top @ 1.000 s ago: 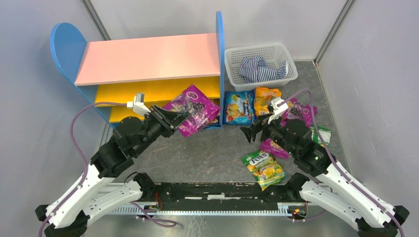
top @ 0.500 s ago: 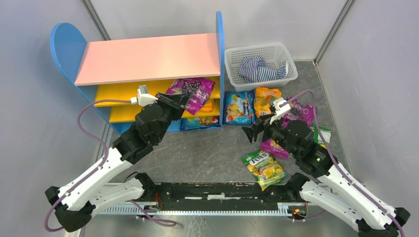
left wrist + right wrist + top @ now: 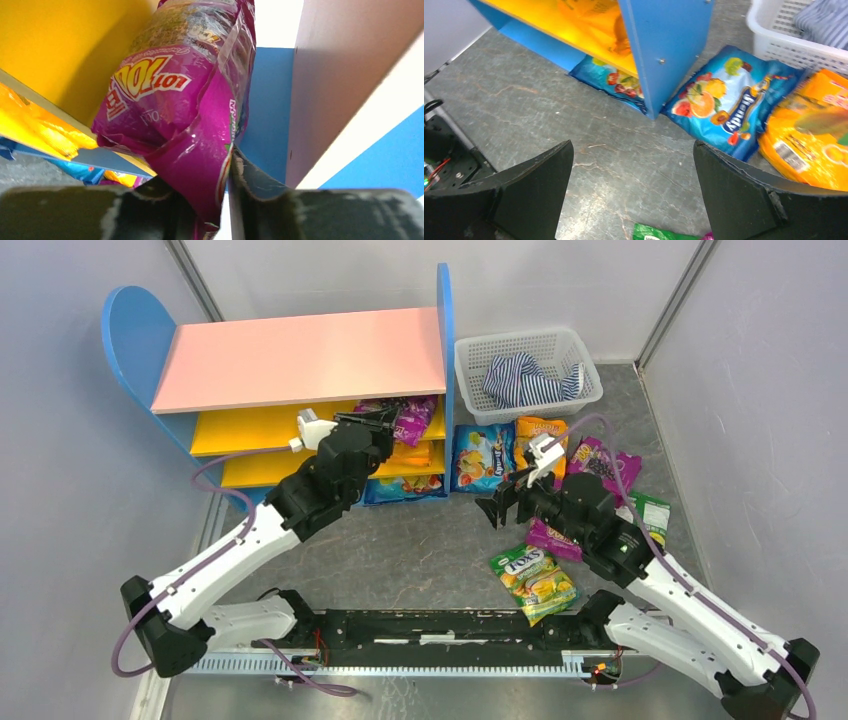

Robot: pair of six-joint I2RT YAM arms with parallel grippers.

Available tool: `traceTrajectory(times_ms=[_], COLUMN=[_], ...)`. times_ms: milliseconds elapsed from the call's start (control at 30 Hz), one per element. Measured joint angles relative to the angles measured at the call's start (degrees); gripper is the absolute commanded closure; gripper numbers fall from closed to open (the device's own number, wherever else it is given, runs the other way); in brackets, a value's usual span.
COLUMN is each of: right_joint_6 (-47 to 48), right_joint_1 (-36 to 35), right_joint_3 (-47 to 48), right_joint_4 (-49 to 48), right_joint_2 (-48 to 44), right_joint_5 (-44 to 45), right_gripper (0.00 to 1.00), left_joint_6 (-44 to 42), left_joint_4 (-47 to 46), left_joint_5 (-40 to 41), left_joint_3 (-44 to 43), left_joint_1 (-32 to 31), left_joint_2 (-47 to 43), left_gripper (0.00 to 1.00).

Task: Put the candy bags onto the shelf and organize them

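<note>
A candy bag (image 3: 412, 418) sat within the shelf's (image 3: 300, 360) upper tier, the basket (image 3: 468, 375) stood right of it, and other bags (image 3: 482, 457) lay before the basket.

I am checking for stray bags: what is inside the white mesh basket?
A blue-white striped cloth lies bunched inside the basket. Whatever is beneath the cloth is covered.

Grey mottled table carrying a shelf, a basket and loose candy bags.

The table (image 3: 420, 550) is bearing the shelf (image 3: 300, 360) ahead-left of the right gripper (image 3: 506, 502) and the white basket (image 3: 470, 365) ahead of it. A blue bag (image 3: 482, 458) and an orange bag (image 3: 535, 435) are lying just ahead of its fingers. A purple bag (image 3: 605, 462) is lying to its right, a second purple bag (image 3: 550, 540) is partly under its arm, and a green-yellow bag (image 3: 535, 582) is lying behind it.
</note>
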State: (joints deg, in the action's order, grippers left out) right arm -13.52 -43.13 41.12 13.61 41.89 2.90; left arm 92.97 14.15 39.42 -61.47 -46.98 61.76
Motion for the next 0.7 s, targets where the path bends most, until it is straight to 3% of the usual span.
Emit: traceTrajectory(times_ms=[200,267,333,467,700], right_joint_6=[2.34,3.28,4.39,5.97,10.54], right_joint_1=[-0.42,-0.9,-1.51,-3.65,-12.55], right_joint_3=[0.02,0.44,2.43,10.01,20.68], right_joint_4=[-7.45,-9.27,-9.92,-10.69,-13.16], right_joint_2=[4.61,6.4,8.74,14.29,20.41], right_joint_5=[-10.4,-12.44,-13.66,-14.49,-8.79], right_gripper=[0.07,0.18,0.24,0.23,0.19], left_joint_6=[4.52,5.18,5.27,3.3,-12.94], left_joint_4=[8.63,10.6,12.31,14.8,16.85], left_joint_5=[-2.73,-4.07,-5.09,-6.23,-9.44], left_joint_3=[-2.73,-0.66,1.66,3.32,2.84], left_joint_1=[0.02,0.0,0.02,0.02,0.02], left_joint_2=[0.15,-2.25,-5.16,-10.19,-17.94], left_gripper=[0.14,0.03,0.0,0.0,0.0])
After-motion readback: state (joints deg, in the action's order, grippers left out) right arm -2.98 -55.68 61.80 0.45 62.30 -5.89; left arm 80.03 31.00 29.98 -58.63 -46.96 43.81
